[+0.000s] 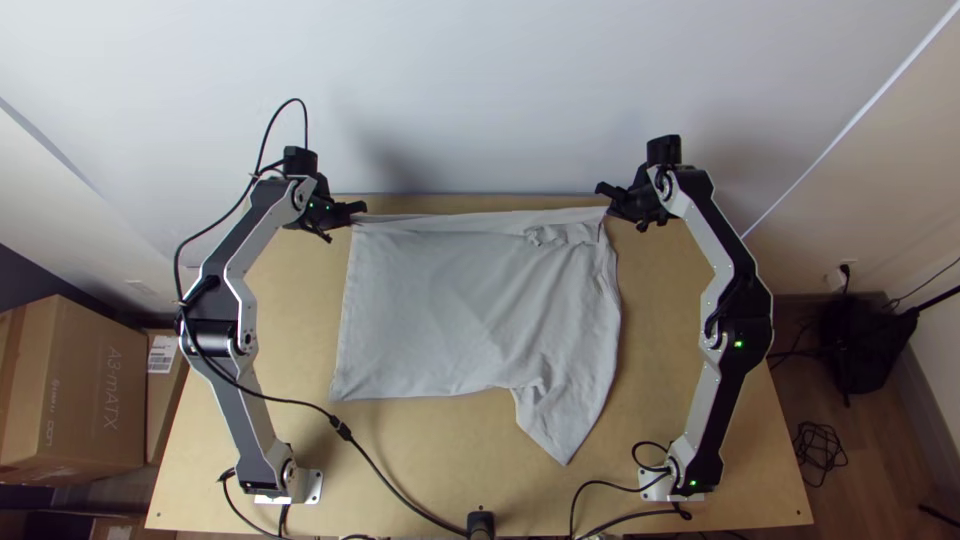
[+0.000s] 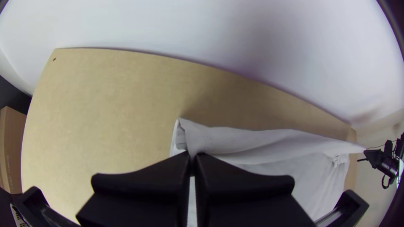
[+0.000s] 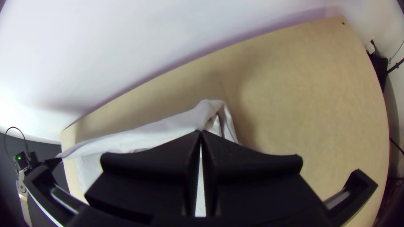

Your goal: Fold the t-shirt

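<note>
T-shirt (image 1: 420, 310), light grey, one, held at two corners

Location: on the light wooden table (image 1: 460, 440), in the middle of the top view. Condition: mostly spread, its upper edge drawn into a band, a small rumple near the upper right, a loose pointed flap at the lower right.

Holders, two. Left gripper (image 2: 192, 155): clenched on the cloth at its upper-left corner in the top view. Right gripper (image 3: 201, 133): likewise clenched, on the upper-right corner.

Handling, as judged: light, soft and limp, hard to damage, not very slippery, apt to sag wherever unsupported. The two corners made the sound hold, pinched through all layers and kept evenly taut; the lower-right flap would have served poorly, being likely to pull the outline askew.

Views compared: the top view gave the full outline, flap and straight lower-left side included. The left wrist view added a doubled turn of cloth at its corner and the band's slack, hanging face; the right wrist view added a rounded, open fold beside the pinch.
</note>
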You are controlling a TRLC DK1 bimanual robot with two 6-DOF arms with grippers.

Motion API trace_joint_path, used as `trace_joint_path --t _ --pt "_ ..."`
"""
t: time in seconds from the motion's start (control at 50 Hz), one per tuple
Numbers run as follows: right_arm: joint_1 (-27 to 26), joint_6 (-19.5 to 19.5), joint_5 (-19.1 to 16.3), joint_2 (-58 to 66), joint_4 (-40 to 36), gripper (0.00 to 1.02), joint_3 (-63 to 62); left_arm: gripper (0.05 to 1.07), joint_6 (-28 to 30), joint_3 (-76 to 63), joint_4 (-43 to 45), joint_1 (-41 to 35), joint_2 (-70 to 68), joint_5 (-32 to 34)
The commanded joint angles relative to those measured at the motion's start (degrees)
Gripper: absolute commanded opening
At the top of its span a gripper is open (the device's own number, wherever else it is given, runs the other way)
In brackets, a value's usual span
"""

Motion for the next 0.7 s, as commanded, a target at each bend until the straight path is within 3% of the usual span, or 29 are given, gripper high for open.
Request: trace_joint_path --t 0.0,0.68 --pt "-0.16 -0.17 0.26 -5.05 0.3 0.02 -4.47 0.08 -1.27 -5.07 1.89 0.25 -4.78 0.47" --pt "0.36 0.19 0.26 -17.53 11.72 0.02 -31.98 0.08 -3.29 -31.96 13.06 -1.59 -17.96 0.47"
